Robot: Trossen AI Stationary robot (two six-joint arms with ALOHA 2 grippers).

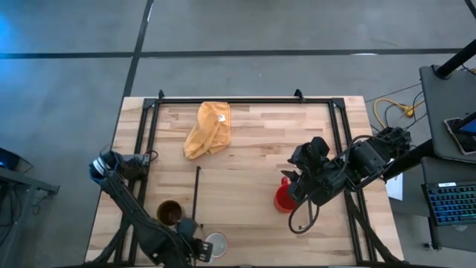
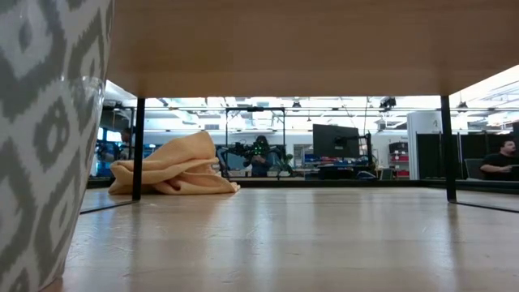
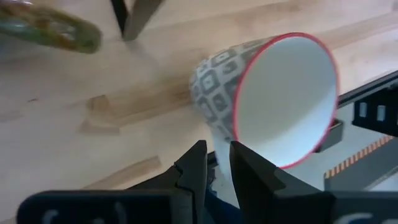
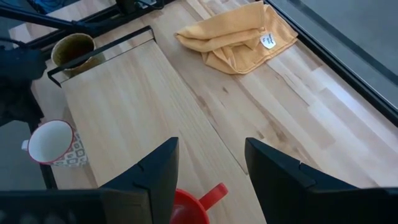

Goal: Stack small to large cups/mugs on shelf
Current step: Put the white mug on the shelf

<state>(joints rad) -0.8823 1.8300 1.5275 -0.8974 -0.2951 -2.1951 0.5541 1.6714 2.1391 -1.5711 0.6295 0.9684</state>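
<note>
The white mug [image 3: 273, 93], grey-patterned with a red rim, is at the table's near edge [image 1: 216, 244], with my left gripper [image 3: 217, 149] shut at its side. The brown-gold mug [image 1: 169, 213] stands on the table, left of the shelf's black rail [image 1: 197, 193]. The shelf [image 1: 238, 197] is a light-wood board raised on black legs [image 2: 138, 146]. The red mug [image 4: 189, 208] stands upright at the shelf's right end [image 1: 283, 198]. My right gripper [image 4: 210, 149] is open above it, one finger on each side, and I see no touch. My left gripper pinches a small white part at the mug's side [image 3: 214, 160], seemingly its handle, between its two fingers. The fingers themselves hide most of the contact. The mug leans away from the fingers, its open mouth toward the camera. I cannot tell whether its base is on the table.
A yellow-orange cloth [image 1: 209, 128] lies bunched at the table's far middle. A black frame [image 1: 245, 99] runs along the table's edges. A person sits in the room beyond, at the right of the low view [image 2: 504, 158].
</note>
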